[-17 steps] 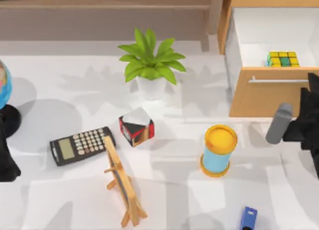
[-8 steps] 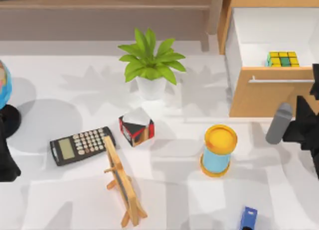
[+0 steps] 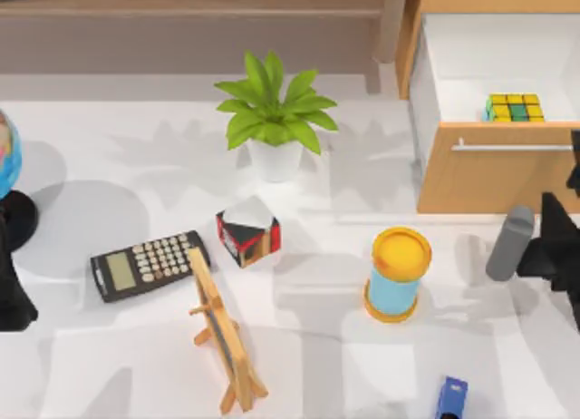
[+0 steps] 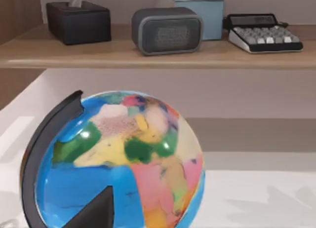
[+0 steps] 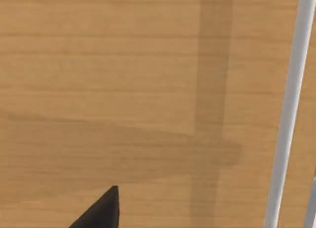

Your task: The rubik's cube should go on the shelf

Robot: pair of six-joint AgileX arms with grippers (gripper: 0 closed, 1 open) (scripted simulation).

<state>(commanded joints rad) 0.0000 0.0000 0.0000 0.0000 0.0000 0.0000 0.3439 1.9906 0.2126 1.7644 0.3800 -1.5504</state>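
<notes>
Rubik's cube (image 3: 515, 107): I see it lying inside the open drawer (image 3: 494, 165) at the surface's right, behind the drawer front.
Shelf (image 3: 208, 0): runs along the far edge, well apart from the cube.
Right gripper (image 3: 555, 247): in front of the drawer face, near the silver bar handle (image 5: 291, 109); I cannot tell how its fingers stand.
Left arm: parked at the left edge beside the globe (image 4: 116, 161).
</notes>
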